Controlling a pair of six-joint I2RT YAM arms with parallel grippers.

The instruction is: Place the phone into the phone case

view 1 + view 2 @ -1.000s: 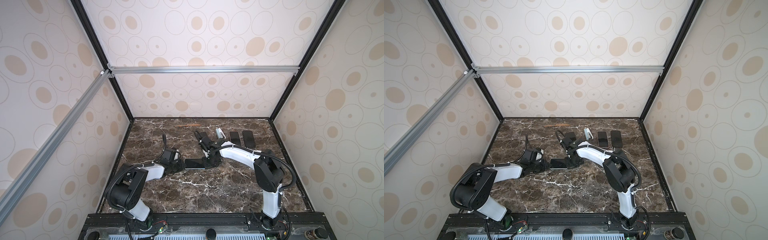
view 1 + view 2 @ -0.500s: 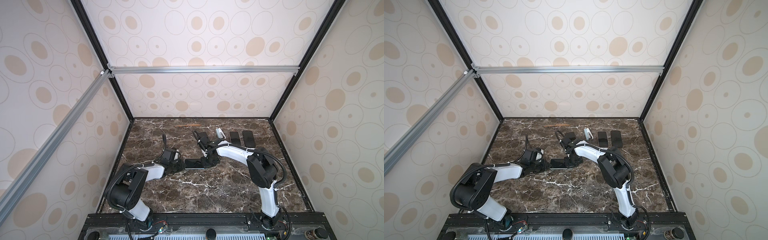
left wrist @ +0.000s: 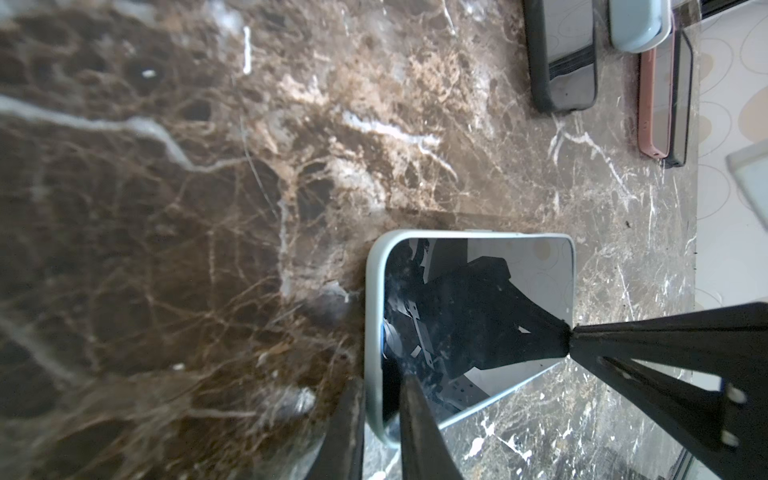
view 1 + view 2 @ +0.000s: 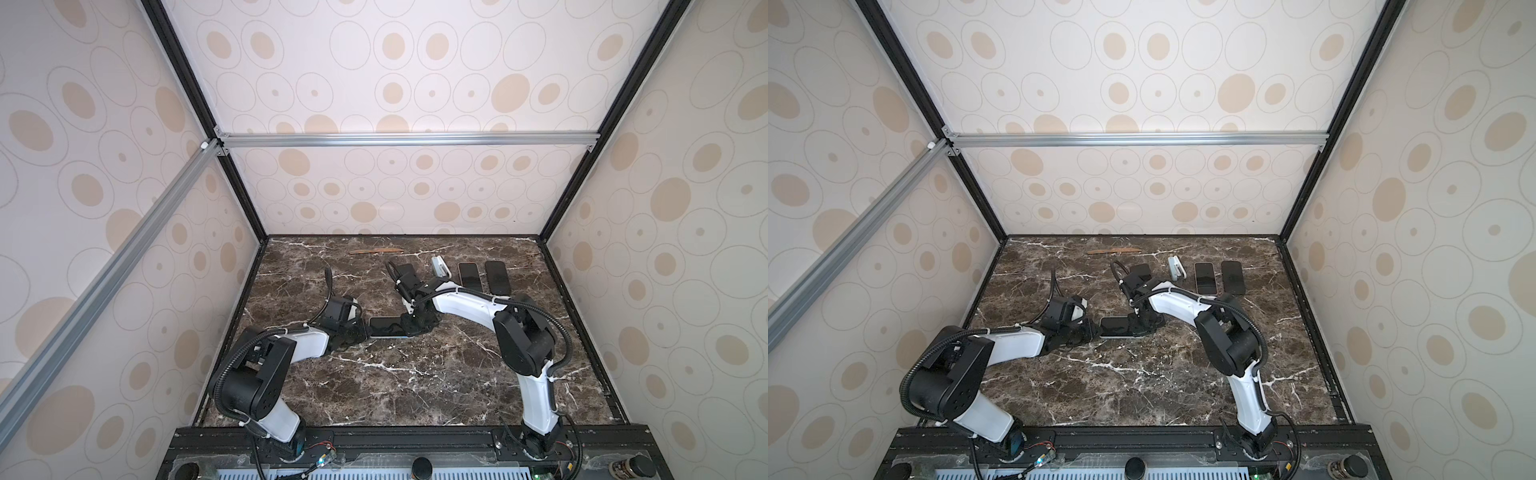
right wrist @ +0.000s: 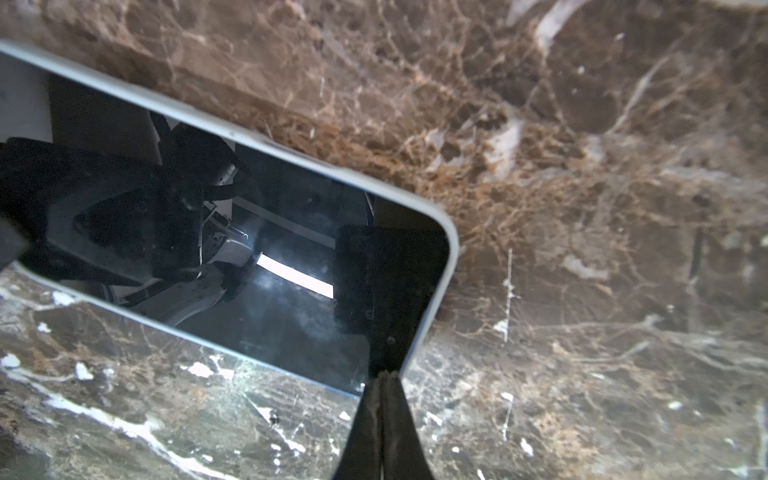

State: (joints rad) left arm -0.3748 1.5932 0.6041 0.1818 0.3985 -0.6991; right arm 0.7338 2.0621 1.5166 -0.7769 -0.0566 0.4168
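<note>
Glossy black phone point(image 3: 469, 316) (pale-blue rim) pinched by left jaws; right jaws clenched atop its corner.

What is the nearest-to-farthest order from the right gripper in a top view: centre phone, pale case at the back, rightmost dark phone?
1. centre phone, under the right gripper.
2. pale case, at the back.
3. rightmost dark phone, back right.

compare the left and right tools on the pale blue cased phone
The left tool grips the rim of the pale blue case at one end of the black-screened phone; the right tool grips nothing. The left tool's jaws stand slightly apart; the right tool's are shut, tips at the opposite end. Both touch that phone.
</note>
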